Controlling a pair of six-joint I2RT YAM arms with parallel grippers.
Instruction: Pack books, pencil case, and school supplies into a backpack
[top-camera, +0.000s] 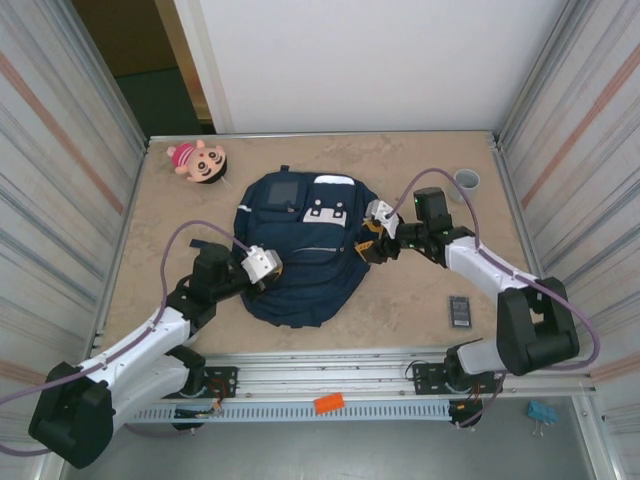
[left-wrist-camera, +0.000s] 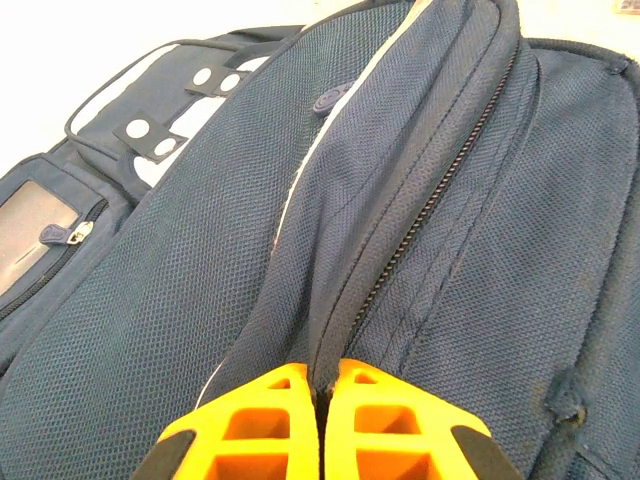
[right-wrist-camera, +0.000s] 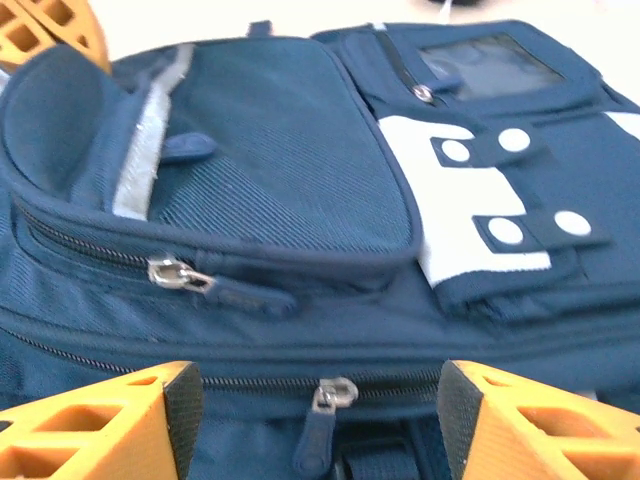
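Note:
The navy backpack (top-camera: 300, 262) lies flat in the middle of the table, white patches (top-camera: 328, 208) facing up. My left gripper (top-camera: 266, 268) is at its left edge, shut on a fold of navy fabric (left-wrist-camera: 335, 300) beside a closed zipper (left-wrist-camera: 420, 215). My right gripper (top-camera: 374, 243) is at the pack's right side, open, its pads (right-wrist-camera: 183, 415) straddling the main zipper's pull (right-wrist-camera: 333, 397) without touching it. A second zipper pull (right-wrist-camera: 172, 273) sits higher up. The dark grey calculator-like device (top-camera: 459, 310) lies on the table to the right. The book, pencil case and white-and-red stick are out of view.
A pink plush doll (top-camera: 198, 160) lies at the back left and a grey cup (top-camera: 466, 180) at the back right. Metal walls close in the table on both sides. An orange piece (top-camera: 328, 402) sits on the front rail.

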